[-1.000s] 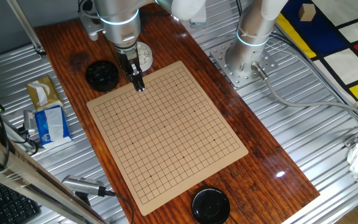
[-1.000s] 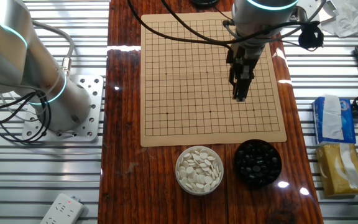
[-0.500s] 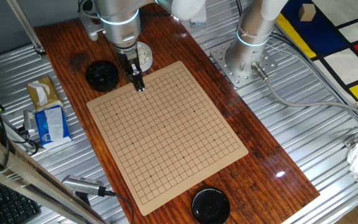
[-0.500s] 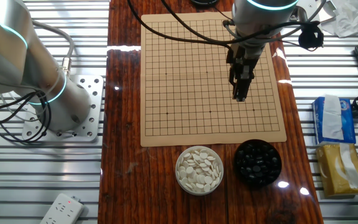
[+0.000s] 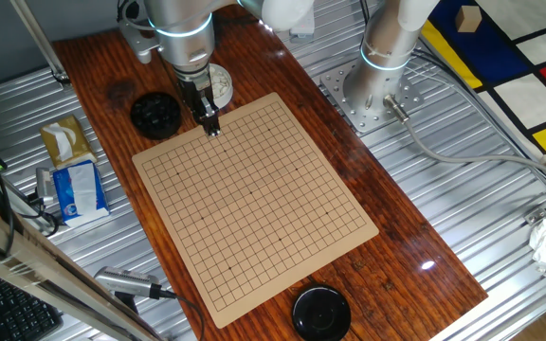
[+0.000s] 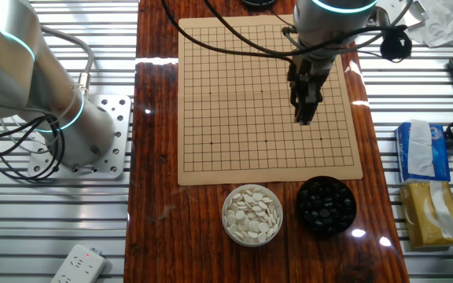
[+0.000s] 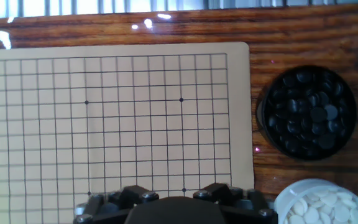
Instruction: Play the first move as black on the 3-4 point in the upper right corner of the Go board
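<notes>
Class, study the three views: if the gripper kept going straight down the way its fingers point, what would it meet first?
Most likely the Go board itself. The gripper points down over bare grid near the corner beside the bowl of black stones. No stone shows beneath it, though the fingertips hide that spot.

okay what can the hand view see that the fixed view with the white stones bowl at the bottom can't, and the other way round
Only the hand view: a close look at the bare grid near the board corner, with no stone on it. Only that fixed view: the whole Go board, the gripper over its right side, the tissue packs and a power strip. Both: the bowl of black stones and the bowl of white stones.
</notes>
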Robot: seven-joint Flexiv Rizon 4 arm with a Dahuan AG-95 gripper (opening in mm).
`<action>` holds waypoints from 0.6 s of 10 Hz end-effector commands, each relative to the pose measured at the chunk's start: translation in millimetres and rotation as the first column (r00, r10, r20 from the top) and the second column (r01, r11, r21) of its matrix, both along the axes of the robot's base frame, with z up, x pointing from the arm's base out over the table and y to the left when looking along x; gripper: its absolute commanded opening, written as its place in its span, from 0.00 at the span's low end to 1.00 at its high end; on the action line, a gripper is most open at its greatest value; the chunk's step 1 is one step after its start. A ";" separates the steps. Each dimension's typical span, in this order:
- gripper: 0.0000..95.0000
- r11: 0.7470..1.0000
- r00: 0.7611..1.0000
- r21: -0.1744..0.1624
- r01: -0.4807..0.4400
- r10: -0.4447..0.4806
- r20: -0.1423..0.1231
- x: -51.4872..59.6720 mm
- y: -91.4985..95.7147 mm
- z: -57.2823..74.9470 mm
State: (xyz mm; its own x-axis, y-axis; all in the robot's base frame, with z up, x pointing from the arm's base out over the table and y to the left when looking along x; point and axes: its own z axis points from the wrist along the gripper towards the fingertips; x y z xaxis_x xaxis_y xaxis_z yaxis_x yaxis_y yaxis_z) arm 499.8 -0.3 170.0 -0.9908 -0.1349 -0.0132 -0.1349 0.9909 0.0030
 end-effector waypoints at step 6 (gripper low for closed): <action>0.00 0.993 0.993 -0.001 -0.118 0.118 0.009 0.0 0.0 0.0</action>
